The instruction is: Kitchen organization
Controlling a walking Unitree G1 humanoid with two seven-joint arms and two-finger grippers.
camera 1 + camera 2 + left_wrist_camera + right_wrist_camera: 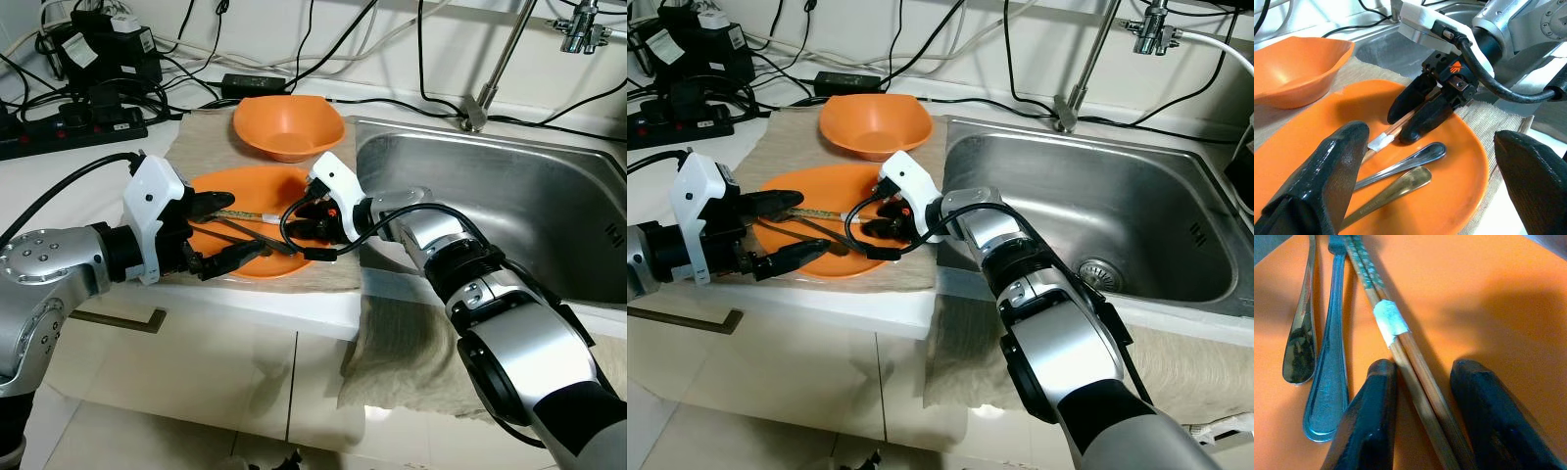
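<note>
An orange plate (263, 184) lies on a beige cloth by the sink. On it lie a pair of wooden chopsticks (1392, 325) bound with white tape, a silver fork (1415, 157) and a brass-coloured spoon (1400, 185). My right gripper (1422, 367) rests tip-down on the plate, open, one finger on each side of the chopsticks. The left gripper (247, 225) hovers over the plate's near left edge, its fingers (1332, 166) spread wide with nothing between them. An empty orange bowl (287, 125) stands just behind the plate.
A steel sink (509, 196) with its faucet (490, 78) lies to the right. Power strips and tangled cables (78, 108) crowd the back left of the counter. A towel (411, 343) hangs over the counter's front edge.
</note>
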